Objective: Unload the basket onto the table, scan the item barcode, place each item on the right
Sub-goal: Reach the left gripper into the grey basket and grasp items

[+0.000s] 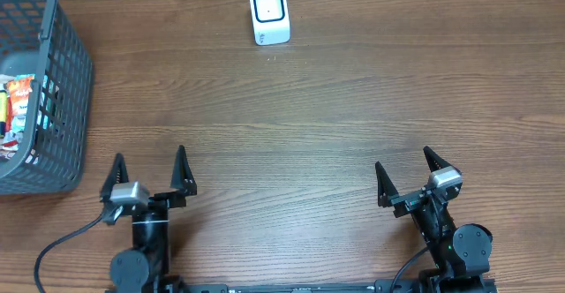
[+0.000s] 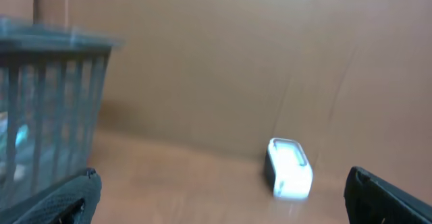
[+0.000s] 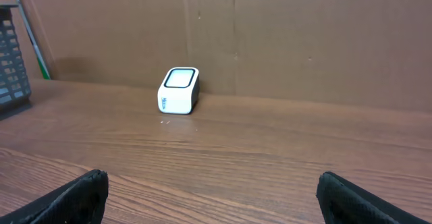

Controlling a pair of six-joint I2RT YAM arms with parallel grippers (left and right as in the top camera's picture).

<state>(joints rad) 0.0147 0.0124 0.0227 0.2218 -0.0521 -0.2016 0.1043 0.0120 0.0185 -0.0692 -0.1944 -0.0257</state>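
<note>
A small white barcode scanner (image 1: pixel 269 14) with a pale, dark-rimmed window stands at the table's far edge; it also shows as a white box (image 2: pixel 290 168) in the blurred left wrist view and as the scanner (image 3: pixel 179 90) in the right wrist view. Packaged items (image 1: pixel 18 108) lie inside the grey basket (image 1: pixel 66 81) at the left. My left gripper (image 1: pixel 150 170) is open near the front edge, nothing between its fingers. My right gripper (image 1: pixel 407 177) is open at the front right, also empty. Both are far from the scanner and the items.
The grey mesh basket (image 2: pixel 47 102) stands at the table's left edge, close to my left arm. A brown cardboard wall (image 3: pixel 270 35) rises behind the scanner. Wooden tabletop (image 1: pixel 291 134) stretches between the grippers and the scanner.
</note>
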